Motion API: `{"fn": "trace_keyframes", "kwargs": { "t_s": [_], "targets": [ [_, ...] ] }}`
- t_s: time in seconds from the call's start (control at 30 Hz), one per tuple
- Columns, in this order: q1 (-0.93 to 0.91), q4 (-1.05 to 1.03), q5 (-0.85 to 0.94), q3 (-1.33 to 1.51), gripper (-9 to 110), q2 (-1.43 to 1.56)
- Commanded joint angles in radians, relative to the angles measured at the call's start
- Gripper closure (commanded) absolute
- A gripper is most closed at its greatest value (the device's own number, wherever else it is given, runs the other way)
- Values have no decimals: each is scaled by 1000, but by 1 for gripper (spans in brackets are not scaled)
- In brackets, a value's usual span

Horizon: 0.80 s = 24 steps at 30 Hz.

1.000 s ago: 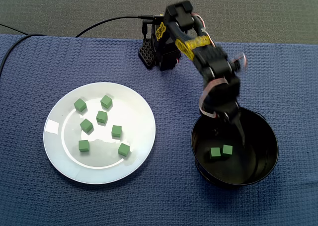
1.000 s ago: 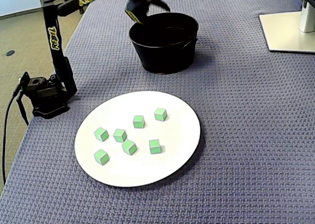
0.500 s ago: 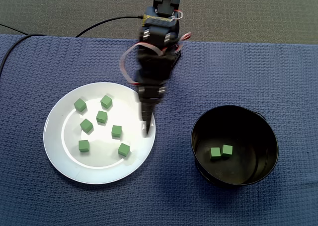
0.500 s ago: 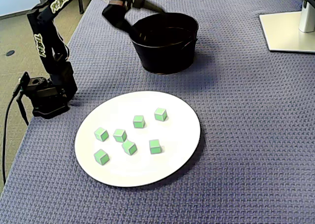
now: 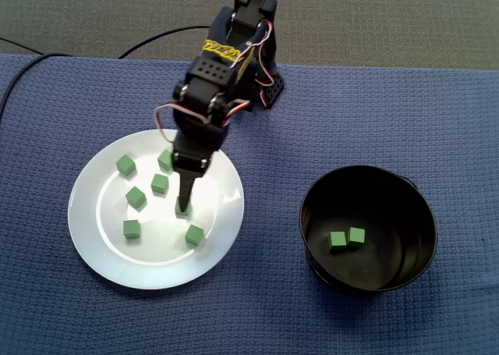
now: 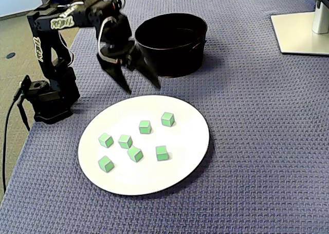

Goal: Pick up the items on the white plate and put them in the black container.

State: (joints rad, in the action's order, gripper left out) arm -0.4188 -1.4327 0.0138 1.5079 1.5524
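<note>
Several green cubes lie on the white plate (image 5: 93,238) (image 6: 180,164), among them one (image 5: 132,228) near its lower left and one (image 6: 167,119) at its far side in the other fixed view. The black container (image 5: 405,277) (image 6: 175,59) holds two green cubes (image 5: 347,238). My gripper (image 5: 185,200) (image 6: 140,86) hangs over the plate, pointing down, open and empty. In the top-down fixed view its tip partly covers a cube (image 5: 181,209); in the side fixed view it stays above the plate's far edge.
The arm's base (image 6: 49,103) stands beside the plate on the blue woven cloth. A white stand base (image 6: 300,31) sits at the far right. A black cable (image 5: 23,66) runs off the cloth's left edge.
The arm has swung from above the black container over to the white plate and lowered. The gripper stays empty; the cubes have not moved.
</note>
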Motion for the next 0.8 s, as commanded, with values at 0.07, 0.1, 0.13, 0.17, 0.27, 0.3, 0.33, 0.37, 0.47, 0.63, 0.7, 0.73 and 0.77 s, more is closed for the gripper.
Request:
{"fn": "trace_keyframes", "kwargs": {
  "t_s": [0.07, 0.1, 0.13, 0.17, 0.27, 0.3, 0.33, 0.37, 0.47, 0.63, 0.7, 0.73, 0.77],
  "targets": [
    [-57, 86, 67, 57, 70, -38],
    [-67, 87, 74, 58, 70, -61],
    [-78, 89, 78, 55, 70, -84],
    [-87, 92, 84, 48, 70, -107],
    [-107, 95, 107, 20, 71, -169],
    [-110, 97, 115, 9, 71, -187],
    [-112, 98, 123, -2, 71, -206],
    [-114, 98, 127, -11, 71, -221],
    [-112, 110, 137, -25, 72, -250],
    [-98, 135, 163, -37, 71, -281],
    [-95, 132, 163, -49, 71, -302],
    [-92, 129, 163, -57, 72, -314],
    [-91, 126, 164, -64, 72, -328]
  ]
}}
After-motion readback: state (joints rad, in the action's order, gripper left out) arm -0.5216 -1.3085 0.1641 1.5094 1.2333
